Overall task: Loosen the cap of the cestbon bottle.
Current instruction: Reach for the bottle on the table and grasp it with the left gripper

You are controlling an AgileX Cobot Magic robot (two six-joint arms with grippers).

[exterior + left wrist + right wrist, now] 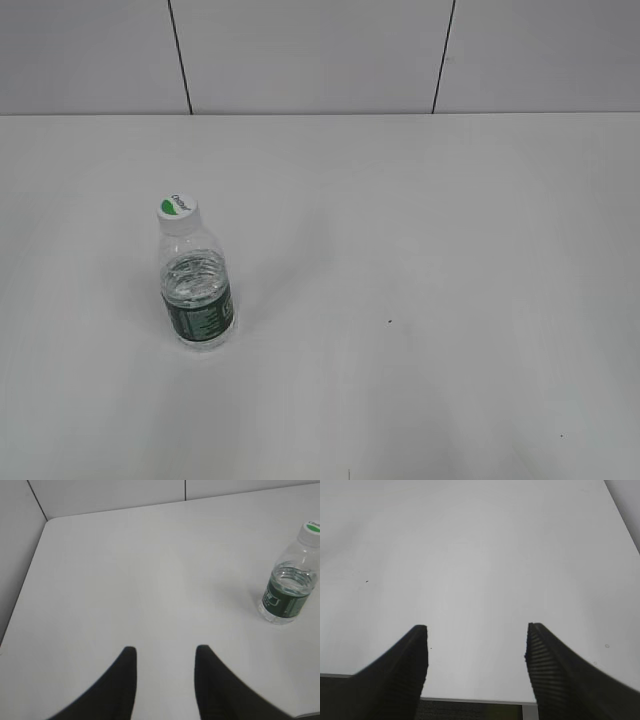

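Small clear plastic cestbon bottle (288,585) with white screw cap (311,530) stands upright, ahead-right of left gripper (165,655); the nearer of 2 arms. Left gripper and right gripper (476,635) both released, empty.

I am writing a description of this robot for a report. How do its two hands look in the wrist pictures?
Only the fingers show. The left hand has two black fingers, smooth and matte, broad at the base and curving to narrow rounded tips. The right hand has two black fingers too, with fine horizontal ribbing on the inner pads. No cables, markings or arm links are visible, and the exterior view shows neither arm.
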